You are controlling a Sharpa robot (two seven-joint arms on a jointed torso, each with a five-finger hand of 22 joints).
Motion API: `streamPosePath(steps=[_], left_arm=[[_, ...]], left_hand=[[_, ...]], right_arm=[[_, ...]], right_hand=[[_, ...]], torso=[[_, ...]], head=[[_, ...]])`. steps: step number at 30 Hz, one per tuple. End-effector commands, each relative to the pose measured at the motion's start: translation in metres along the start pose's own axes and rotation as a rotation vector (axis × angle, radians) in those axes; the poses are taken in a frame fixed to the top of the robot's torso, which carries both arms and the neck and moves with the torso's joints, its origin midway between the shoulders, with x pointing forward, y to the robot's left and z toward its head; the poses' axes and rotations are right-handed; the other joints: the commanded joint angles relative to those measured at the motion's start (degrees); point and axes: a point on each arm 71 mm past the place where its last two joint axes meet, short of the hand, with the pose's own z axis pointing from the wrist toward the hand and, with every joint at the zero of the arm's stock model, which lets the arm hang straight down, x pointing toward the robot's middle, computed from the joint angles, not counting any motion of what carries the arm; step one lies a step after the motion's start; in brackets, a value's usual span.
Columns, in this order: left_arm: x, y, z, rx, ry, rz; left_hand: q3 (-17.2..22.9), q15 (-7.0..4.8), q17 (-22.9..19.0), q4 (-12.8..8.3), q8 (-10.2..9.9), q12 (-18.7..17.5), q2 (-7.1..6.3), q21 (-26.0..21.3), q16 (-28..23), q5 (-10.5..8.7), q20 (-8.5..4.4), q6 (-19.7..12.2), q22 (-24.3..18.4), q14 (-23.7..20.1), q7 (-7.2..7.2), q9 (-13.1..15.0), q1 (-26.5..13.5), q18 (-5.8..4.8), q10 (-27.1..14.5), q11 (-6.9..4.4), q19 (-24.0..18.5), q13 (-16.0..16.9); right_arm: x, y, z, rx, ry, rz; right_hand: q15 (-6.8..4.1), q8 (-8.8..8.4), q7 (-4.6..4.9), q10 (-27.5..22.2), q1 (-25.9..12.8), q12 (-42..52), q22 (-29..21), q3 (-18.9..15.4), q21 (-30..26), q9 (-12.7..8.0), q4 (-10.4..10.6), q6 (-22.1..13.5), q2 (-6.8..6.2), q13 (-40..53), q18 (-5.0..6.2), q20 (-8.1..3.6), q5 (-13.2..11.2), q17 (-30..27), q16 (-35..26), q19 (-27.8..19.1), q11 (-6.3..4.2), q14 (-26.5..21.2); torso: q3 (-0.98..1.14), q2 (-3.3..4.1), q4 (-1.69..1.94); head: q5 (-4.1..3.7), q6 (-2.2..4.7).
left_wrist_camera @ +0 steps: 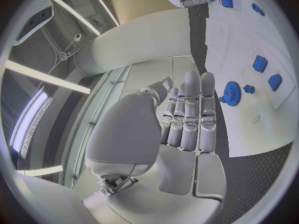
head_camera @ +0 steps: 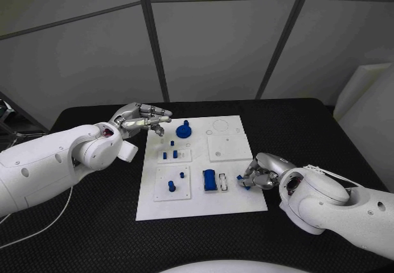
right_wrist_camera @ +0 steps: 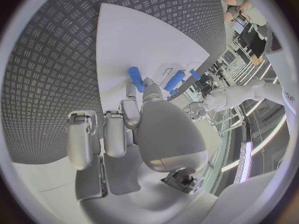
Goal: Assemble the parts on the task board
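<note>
The white task board (head_camera: 201, 202) lies mid-table. A blue gear (head_camera: 184, 132) stands near its far edge, also seen in the left wrist view (left_wrist_camera: 233, 93). My left hand (head_camera: 144, 119) hovers just left of the gear with its fingers (left_wrist_camera: 199, 109) stretched out straight, holding nothing. My right hand (head_camera: 263, 170) is curled at the board's right edge and pinches a small blue peg (head_camera: 243, 181) at its fingertips; the peg (right_wrist_camera: 135, 78) slants down to the board surface. A blue block (head_camera: 210, 180) lies just left of that hand.
Small blue pegs (head_camera: 171, 153) stand in the board's left middle, and another peg (head_camera: 172, 185) sits in a square plate near the front left. A raised white square (head_camera: 228, 147) lies at the board's right. Black table (head_camera: 312, 131) surrounds the board.
</note>
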Motion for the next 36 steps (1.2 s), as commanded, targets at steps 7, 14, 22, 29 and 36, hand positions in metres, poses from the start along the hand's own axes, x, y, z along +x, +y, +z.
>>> streamPosePath(steps=[7,14,22,29,36], left_arm=[[0.001,-0.001,0.0,0.004,0.009,-0.007],[0.001,-0.001,0.0,0.004,0.01,-0.007],[0.002,-0.002,0.0,0.004,0.011,-0.007],[0.001,-0.002,-0.001,0.003,0.011,-0.007],[0.001,-0.002,-0.001,0.003,0.013,-0.007]], left_hand=[[-0.1,0.42,-0.1,-0.3,-0.4,-0.3,0.08,-0.2,-0.4,0.28,0.19,0.0,-0.1,0.0,0.32,0.1,-0.5,0.17,-0.2,0.35,-0.2,0.1],[-0.1,0.42,-0.1,-0.3,-0.4,-0.3,0.08,-0.2,-0.4,0.28,0.19,0.0,-0.1,0.0,0.32,0.1,-0.5,0.17,-0.2,0.35,-0.2,0.1],[-0.1,0.42,-0.1,-0.3,-0.4,-0.3,0.08,-0.2,-0.4,0.28,0.19,0.0,-0.1,0.0,0.32,0.1,-0.5,0.17,-0.2,0.35,-0.2,0.1],[0.0,0.42,-0.1,-0.3,-0.4,-0.3,0.08,-0.3,-0.4,0.28,0.19,0.0,-0.1,0.0,0.33,0.1,-0.5,0.17,-0.2,0.35,-0.1,0.1],[0.0,0.42,-0.1,-0.3,-0.4,-0.3,0.09,-0.3,-0.4,0.28,0.18,0.0,-0.1,-0.1,0.34,0.1,-0.5,0.17,-0.2,0.36,-0.1,0.1]], right_arm=[[-0.003,0.012,-0.005,-0.025,-0.059,0.215],[0.001,0.019,-0.001,-0.037,-0.036,0.234],[0.011,0.03,0.004,-0.04,0.041,0.208],[0.018,0.034,0.009,-0.028,0.1,0.169],[0.021,0.035,0.012,-0.021,0.106,0.16]], right_hand=[[-0.36,0.37,0.09,0.6,-0.4,1.6,15.1,0.0,0.2,0.0,0.3,0.6,-0.03,0.2,-0.43,-0.38,0.5,6.1,0.3,5.8,-0.63,4.1],[-0.38,0.36,0.09,0.6,-0.6,1.5,15.1,-0.1,0.2,0.0,0.5,0.6,-0.15,0.2,-0.43,-0.4,0.6,5.9,0.2,5.8,-0.63,4.1],[-0.37,0.31,0.13,0.6,-1.2,1.6,15.1,-0.4,0.2,-0.1,0.9,0.6,-0.21,0.3,-0.43,-0.42,0.3,5.9,0.2,5.8,-0.6,4.1],[-0.39,0.43,0.05,0.7,-1.8,1.6,15.1,-0.6,0.2,-0.2,1.5,0.9,-0.09,0.3,-0.43,-0.44,-0.1,5.9,0.2,5.8,-0.64,4.1],[-0.43,0.54,-0.07,0.6,-3.2,1.2,15.1,-1.2,0.2,-0.2,2.9,1.5,-0.01,0.0,-0.43,-0.48,-0.3,5.7,0.1,5.8,-0.72,4.0]], torso=[[0.04,0.1,0.01],[0.07,0.1,0.02],[0.05,0.14,0.11],[0.04,0.15,-0.01],[0.07,0.08,-0.03]], head=[[0.19,0.04],[0.24,0.02],[0.33,-0.11],[0.54,-0.41],[0.57,-0.54]])
